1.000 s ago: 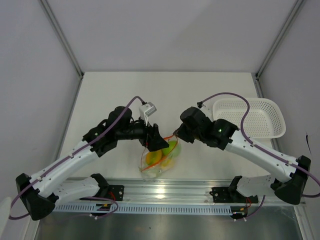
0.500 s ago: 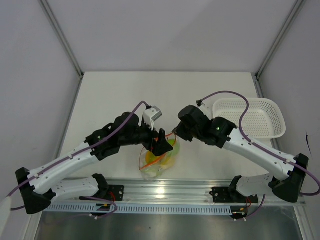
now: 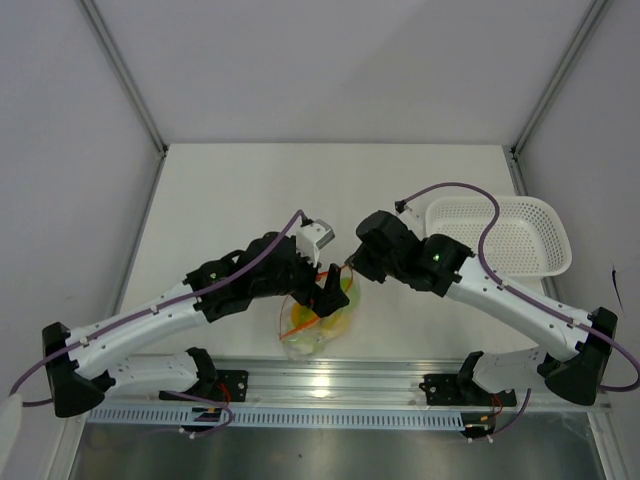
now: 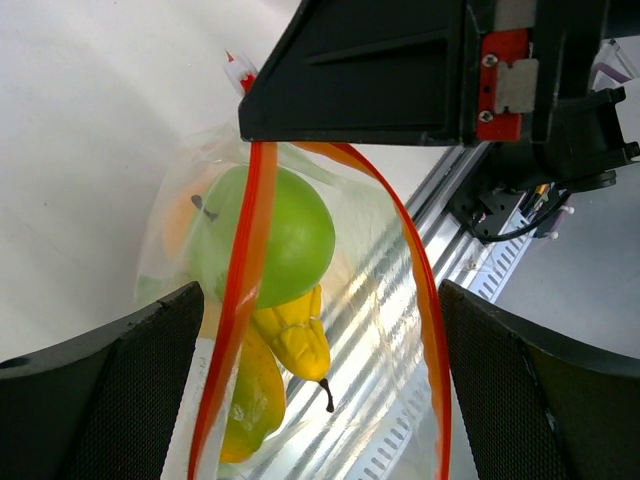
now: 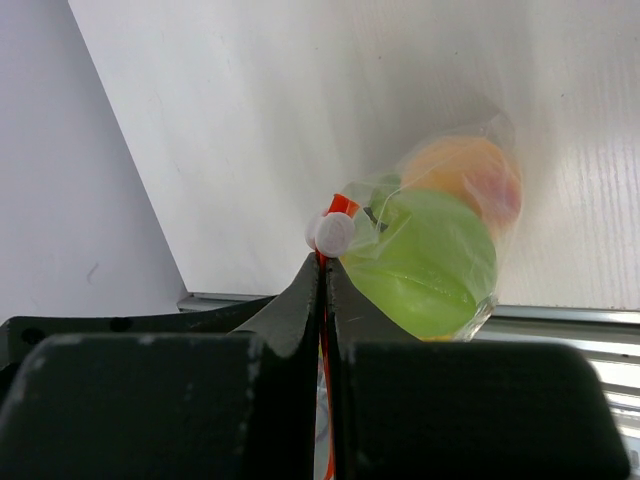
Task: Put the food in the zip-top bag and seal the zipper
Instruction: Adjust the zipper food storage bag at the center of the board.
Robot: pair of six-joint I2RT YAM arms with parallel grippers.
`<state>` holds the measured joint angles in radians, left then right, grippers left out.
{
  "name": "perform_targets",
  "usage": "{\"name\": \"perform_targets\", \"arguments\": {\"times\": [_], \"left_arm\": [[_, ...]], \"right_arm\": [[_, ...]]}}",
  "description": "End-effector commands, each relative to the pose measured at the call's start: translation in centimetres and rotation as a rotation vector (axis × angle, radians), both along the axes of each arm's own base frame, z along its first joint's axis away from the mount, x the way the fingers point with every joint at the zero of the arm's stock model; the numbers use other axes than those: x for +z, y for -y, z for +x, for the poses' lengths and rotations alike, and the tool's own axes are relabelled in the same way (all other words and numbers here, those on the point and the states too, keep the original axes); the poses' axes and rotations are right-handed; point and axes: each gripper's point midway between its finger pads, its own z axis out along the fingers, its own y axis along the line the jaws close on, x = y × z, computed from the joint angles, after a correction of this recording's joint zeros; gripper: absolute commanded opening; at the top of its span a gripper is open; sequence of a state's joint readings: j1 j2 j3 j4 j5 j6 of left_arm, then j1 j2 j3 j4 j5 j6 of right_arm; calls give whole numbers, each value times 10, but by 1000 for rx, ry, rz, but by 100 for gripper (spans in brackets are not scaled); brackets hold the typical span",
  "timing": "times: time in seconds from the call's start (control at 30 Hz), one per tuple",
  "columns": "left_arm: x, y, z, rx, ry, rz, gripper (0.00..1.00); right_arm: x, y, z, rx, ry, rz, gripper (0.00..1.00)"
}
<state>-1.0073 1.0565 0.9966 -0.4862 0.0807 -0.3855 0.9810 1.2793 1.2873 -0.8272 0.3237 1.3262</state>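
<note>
The clear zip-top bag [image 3: 312, 322] lies near the table's front edge and holds the food: a green apple [image 4: 268, 236], yellow fruit [image 4: 290, 338] and a peach [image 5: 466, 174]. Its orange-red zipper [image 4: 246, 262] gapes open in two strips. My left gripper [image 3: 330, 294] is open over the bag mouth, with both strips between its fingers [image 4: 100, 390]. My right gripper [image 3: 350, 268] is shut on the far end of the zipper [image 5: 323, 268], just behind the white slider [image 5: 331, 232]. The apple also shows in the right wrist view [image 5: 425, 265].
A white mesh basket [image 3: 500, 235] stands at the right edge of the table. The aluminium rail [image 3: 330, 385] with the arm bases runs along the front edge, just under the bag's near end.
My left gripper has stayed over the bag mouth. The right gripper has stayed in place, holding the zipper end.
</note>
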Motion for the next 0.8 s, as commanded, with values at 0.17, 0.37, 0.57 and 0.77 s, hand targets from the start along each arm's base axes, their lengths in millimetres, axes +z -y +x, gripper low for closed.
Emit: {"name": "perform_targets", "arguments": {"times": [0.17, 0.37, 0.57, 0.77], "left_arm": [[17, 13, -3, 19, 8, -30, 89], [14, 22, -12, -38, -18, -44, 46], [0, 11, -8, -10, -13, 9, 7], [-3, 0, -6, -1, -12, 6, 0]], "right_arm": [[9, 5, 8, -60, 35, 5, 0], [5, 15, 14, -84, 64, -47, 4], [10, 17, 21, 24, 123, -129, 25], [18, 35, 29, 152, 173, -276, 61]]}}
